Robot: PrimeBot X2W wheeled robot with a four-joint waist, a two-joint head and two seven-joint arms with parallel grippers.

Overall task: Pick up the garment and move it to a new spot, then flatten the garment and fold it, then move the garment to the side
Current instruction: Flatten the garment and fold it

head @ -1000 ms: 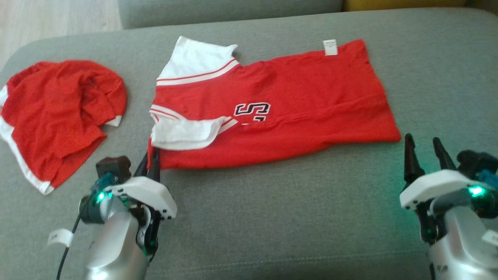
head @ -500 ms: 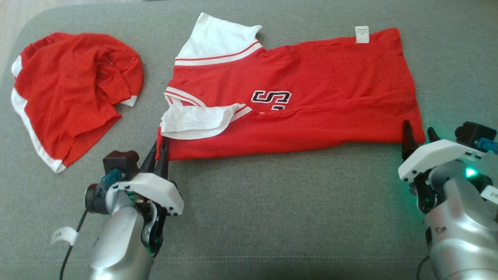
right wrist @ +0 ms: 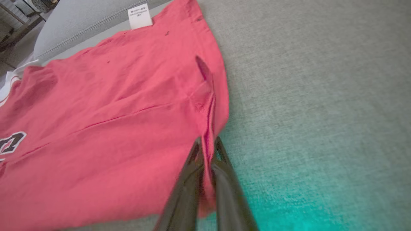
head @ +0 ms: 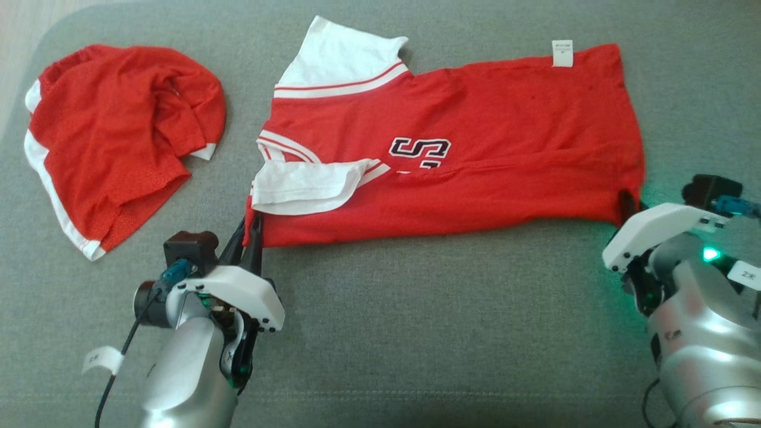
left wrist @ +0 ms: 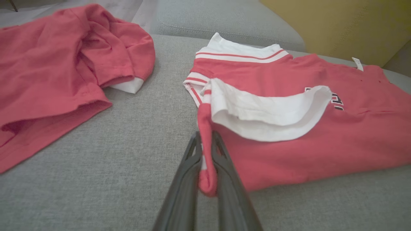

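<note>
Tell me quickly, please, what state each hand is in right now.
Left hand: closed on the red jersey's collar-end corner.
Right hand: closed on the red jersey's hem-end corner.

Red cotton jersey with white sleeves (head: 475,148): chest print, dark-outlined white block letter (head: 419,148), reads "S"; lower part hidden in fold. White sewn label (head: 562,53) at hem: print too small to read. Left paper tag (head: 98,358), right paper tag (head: 746,274) on arms: marks illegible.

Silver forearms (head: 184,380), white screw-dotted wrist shells (head: 238,291), green lights (head: 708,254), white tags (head: 98,359). Left gripper (head: 252,226), right gripper (head: 625,199): slim dark fingers (left wrist: 183,189). Black cable (head: 106,389), lower left.
</note>
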